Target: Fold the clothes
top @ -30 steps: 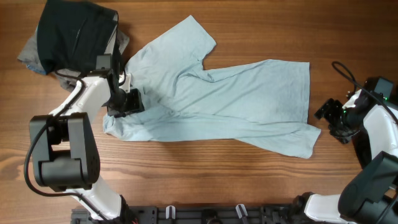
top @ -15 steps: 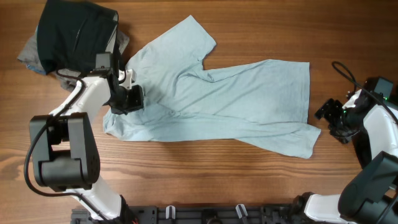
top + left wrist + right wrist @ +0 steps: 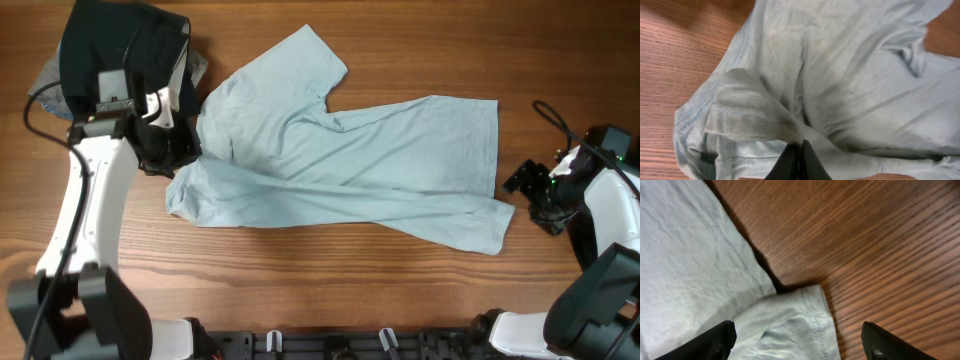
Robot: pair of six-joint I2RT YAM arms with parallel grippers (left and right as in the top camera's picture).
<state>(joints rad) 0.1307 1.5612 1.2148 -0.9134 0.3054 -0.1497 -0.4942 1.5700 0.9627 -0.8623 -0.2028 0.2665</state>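
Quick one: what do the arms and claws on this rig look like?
White links with black joint housings on the left arm and right arm. The left claw and right claw are black, two-fingered. A black cable loops beside the right arm.

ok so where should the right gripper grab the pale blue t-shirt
Take the hem corner of the pale blue t-shirt nearest the right gripper. Come in low from the bare table side: that corner seems folded over itself, a raised edge, and the open jaws straddle it. The left gripper holds the far end.
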